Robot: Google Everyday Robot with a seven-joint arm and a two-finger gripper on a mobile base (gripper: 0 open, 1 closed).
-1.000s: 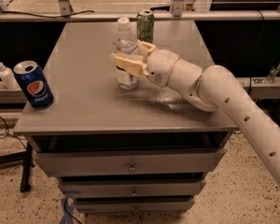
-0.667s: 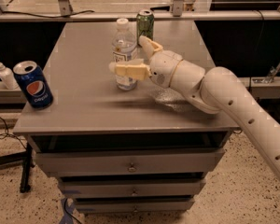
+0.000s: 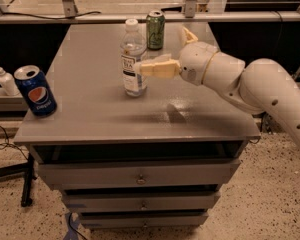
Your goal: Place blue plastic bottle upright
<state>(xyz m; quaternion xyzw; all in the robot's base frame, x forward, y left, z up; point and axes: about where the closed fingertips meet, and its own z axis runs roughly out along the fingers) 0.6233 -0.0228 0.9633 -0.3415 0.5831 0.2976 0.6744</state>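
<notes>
Upright bottle on table, can behind, gripper just right.

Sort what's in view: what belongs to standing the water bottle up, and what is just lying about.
Job: blue plastic bottle, upright on the table; gripper, open, just right of it.
Lying about: Pepsi can, green can, white pump bottle.

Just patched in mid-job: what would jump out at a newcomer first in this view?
The blue plastic bottle stands upright mid-table, with the white arm's claw open at its right in view, one finger reaching its label. A blue Pepsi can sits at the table's front-left corner, and a green can stands behind the bottle.
</notes>
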